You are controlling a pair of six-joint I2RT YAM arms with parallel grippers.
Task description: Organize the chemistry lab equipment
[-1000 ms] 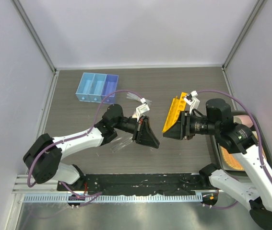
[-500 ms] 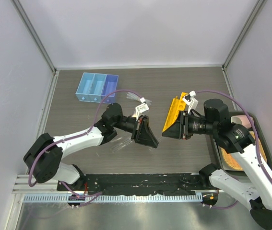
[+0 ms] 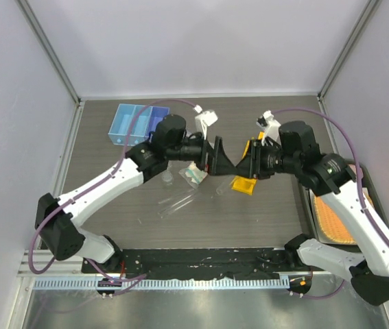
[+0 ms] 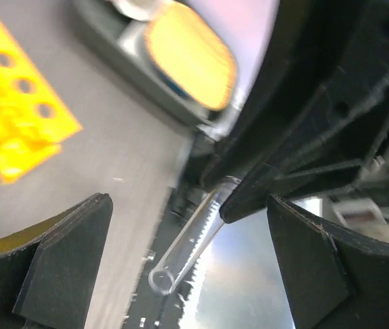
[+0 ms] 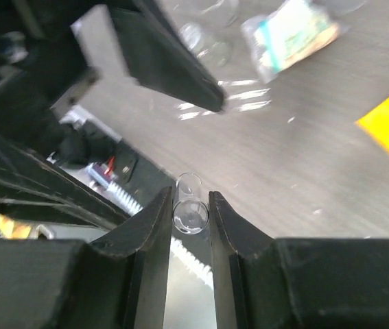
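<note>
Now that both arms have swung up to meet nose to nose above mid-table, a handover looks under way; the right gripper (image 5: pixel 190 203) pinches a clear tube (image 4: pixel 189 248); the left gripper (image 4: pixel 184 205) gapes wide around it; the yellow rack (image 3: pixel 243 184) lies beneath them, holes unfilled.

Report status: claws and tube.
Left claw open, facing right claw. Right claw shut on tube, off the table. Rack on table, clear of both.
</note>
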